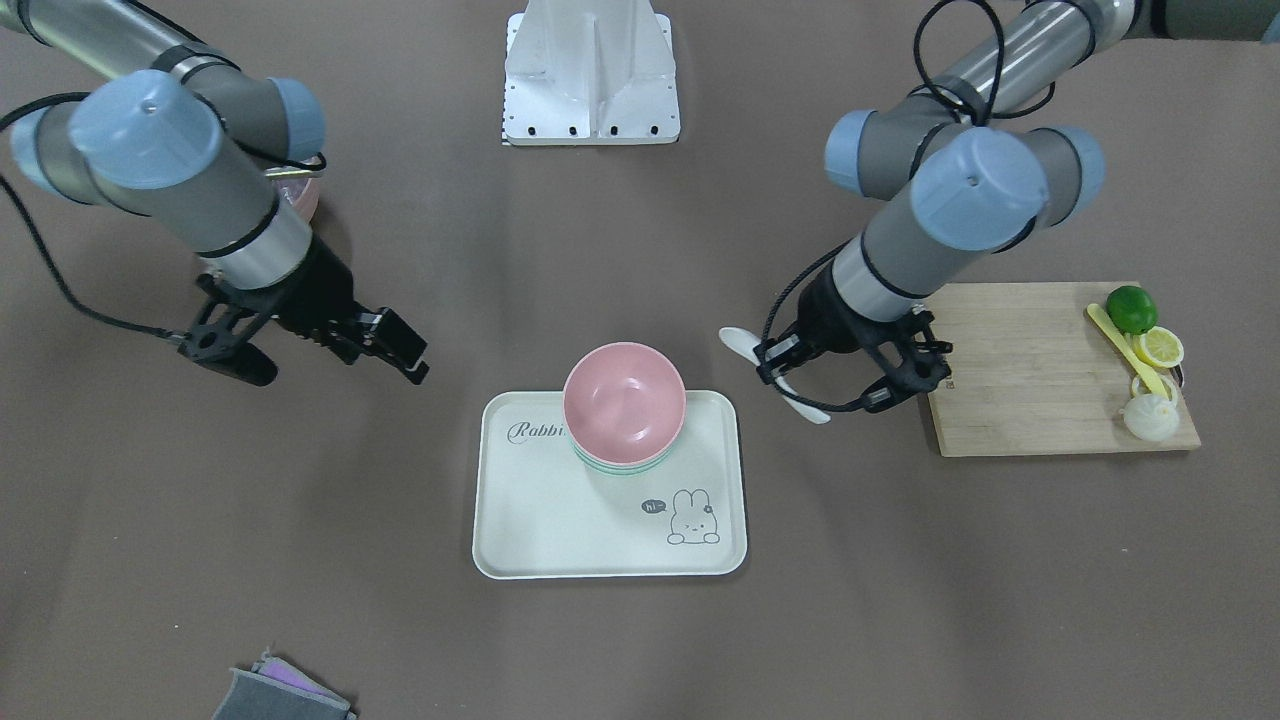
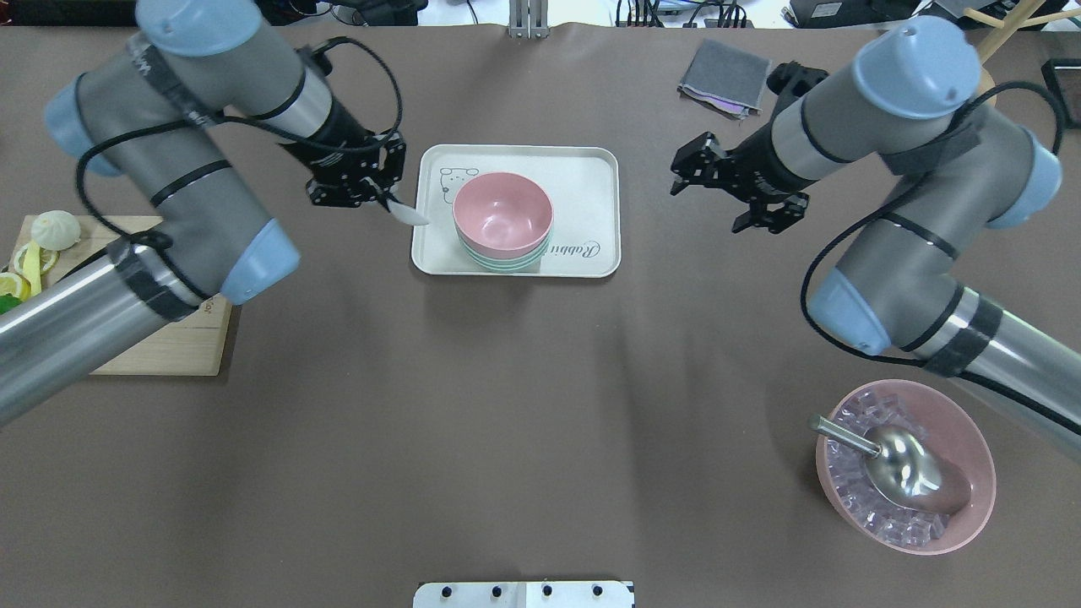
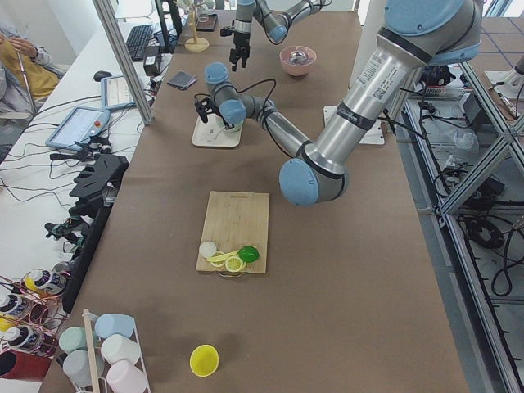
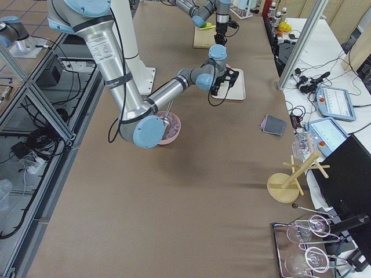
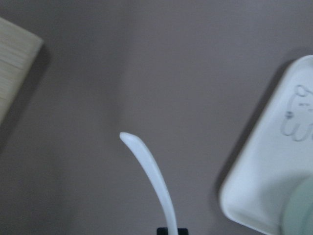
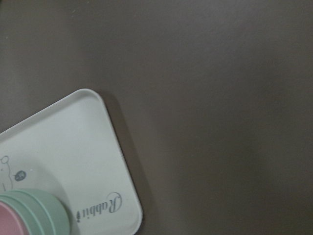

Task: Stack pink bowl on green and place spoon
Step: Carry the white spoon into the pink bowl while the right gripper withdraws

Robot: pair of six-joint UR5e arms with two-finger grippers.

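Note:
A pink bowl (image 1: 624,400) sits nested on top of green bowls (image 1: 622,466) on a white rabbit tray (image 1: 540,530). The stack also shows in the overhead view, with the pink bowl (image 2: 502,211) on the green bowls (image 2: 505,261). My left gripper (image 2: 380,192) is shut on a white spoon (image 2: 410,213) and holds it above the table beside the tray's edge (image 2: 591,169). The spoon (image 5: 151,181) curves out ahead in the left wrist view. My right gripper (image 2: 726,190) is open and empty, on the tray's other side and apart from it.
A wooden cutting board (image 1: 1030,370) with a lime (image 1: 1131,308), lemon pieces and a yellow-green vegetable stalk lies on my left. A pink bowl of ice (image 2: 904,464) with a metal scoop (image 2: 895,460) stands near my right. A grey cloth (image 2: 726,76) lies at the far side.

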